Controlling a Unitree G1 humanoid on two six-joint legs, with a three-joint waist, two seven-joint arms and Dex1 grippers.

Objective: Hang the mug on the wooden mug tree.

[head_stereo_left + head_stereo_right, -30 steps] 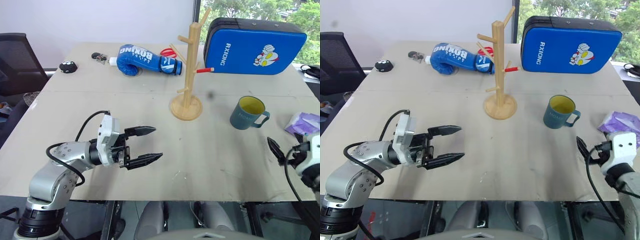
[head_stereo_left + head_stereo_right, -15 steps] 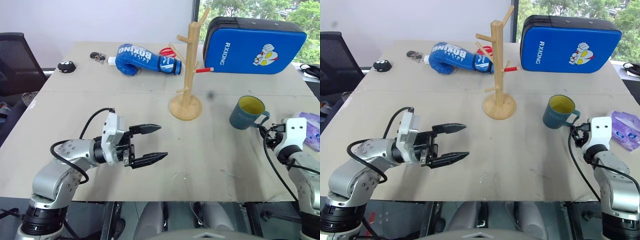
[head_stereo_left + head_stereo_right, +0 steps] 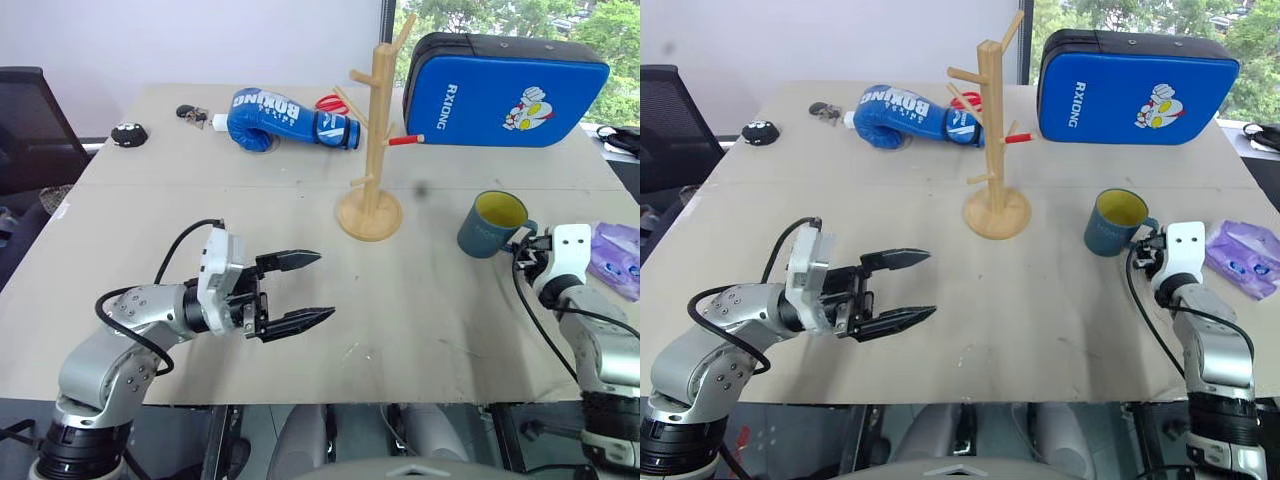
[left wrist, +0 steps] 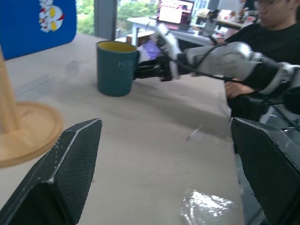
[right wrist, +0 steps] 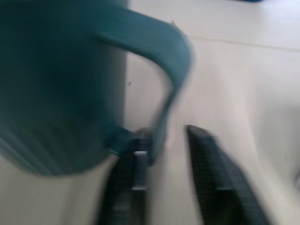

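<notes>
Teal ceramic mug (image 3: 490, 224) with yellow inside upright on table (image 3: 420, 300), right of wooden mug tree (image 3: 373, 130); right gripper (image 3: 1146, 253) closing on its handle. Left gripper (image 3: 308, 288) wide open, empty.

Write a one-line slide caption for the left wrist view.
Right claw at the handle of the teal mug beside the wooden mug tree's base.

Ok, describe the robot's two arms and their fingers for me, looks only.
Both arms are silver-grey metal segments with black joints and looping black cables. Each wrist carries a white block. The left gripper has two black, tapering, pointed fingers with a fine textured surface; the right gripper has the same black fingers.
</notes>
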